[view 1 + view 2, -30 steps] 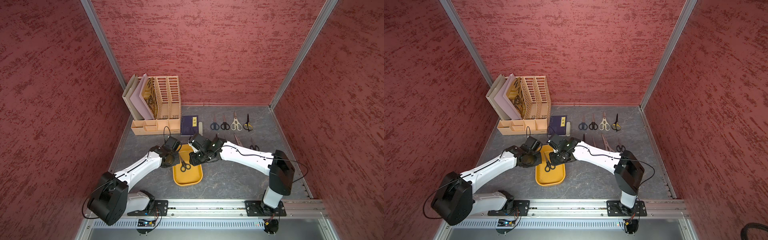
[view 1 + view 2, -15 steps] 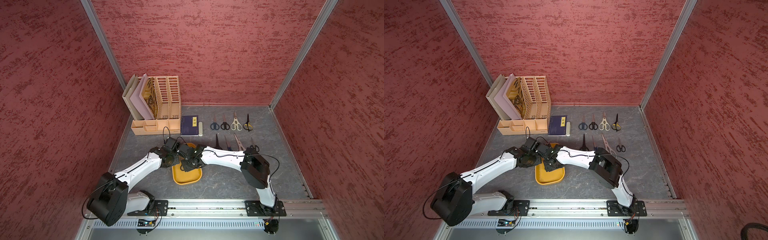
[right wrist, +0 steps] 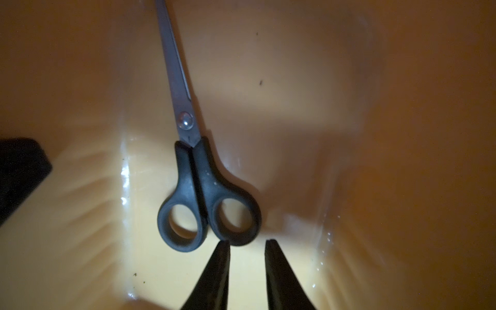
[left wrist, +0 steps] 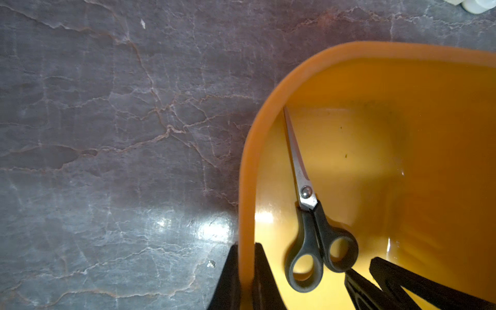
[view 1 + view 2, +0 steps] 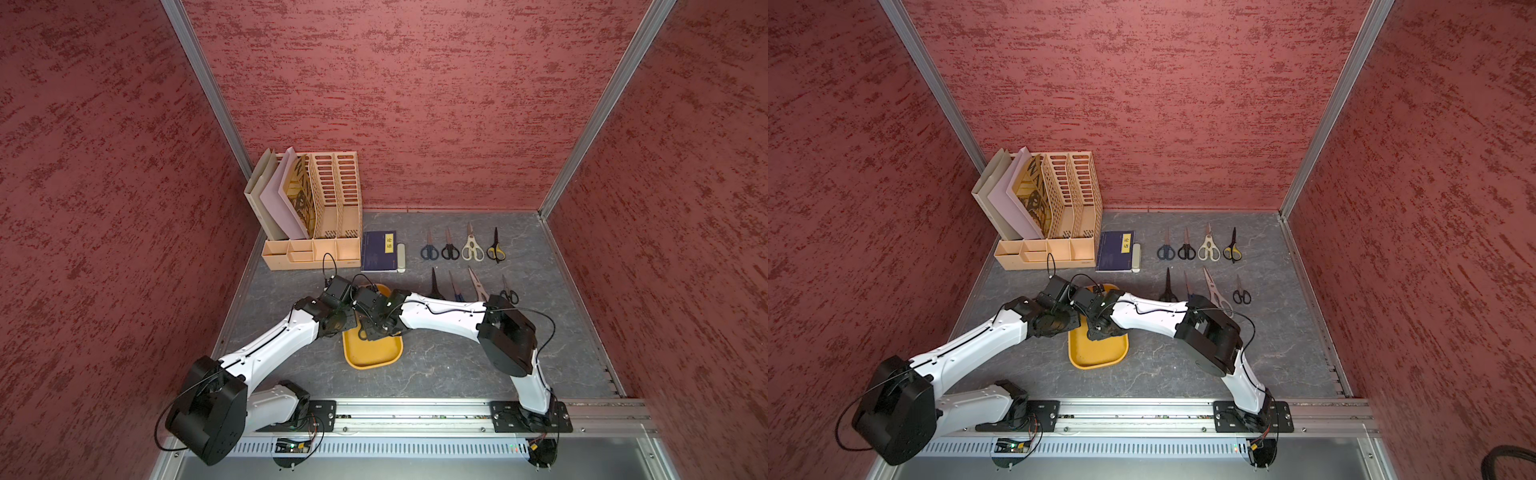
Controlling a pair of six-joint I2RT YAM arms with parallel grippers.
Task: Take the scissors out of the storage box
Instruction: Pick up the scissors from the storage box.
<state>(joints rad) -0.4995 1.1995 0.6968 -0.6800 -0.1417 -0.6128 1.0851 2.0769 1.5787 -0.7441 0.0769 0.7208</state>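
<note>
The mustard-yellow storage box [image 5: 374,353] [image 5: 1098,353] sits on the table near the front. My left gripper [image 4: 245,245] is shut on its left rim [image 4: 247,174], one finger outside the wall and one inside. One pair of black-handled scissors [image 4: 308,222] [image 3: 198,182] lies flat on the box floor, blades pointing away. My right gripper [image 3: 247,241] is down inside the box, open by a narrow gap with nothing between the fingers. Its tips are just in front of the right handle ring. In both top views the wrists [image 5: 365,311] hide the scissors.
Several pairs of scissors [image 5: 472,249] lie in two rows on the table at the back right. A beige slotted file organizer [image 5: 316,216] stands at the back left, with a dark blue book [image 5: 379,251] beside it. A metal rail [image 5: 415,411] runs along the front.
The right arm has swung left and come down into the box, and its jaws have narrowed slightly. The left arm has stayed on the box rim.
</note>
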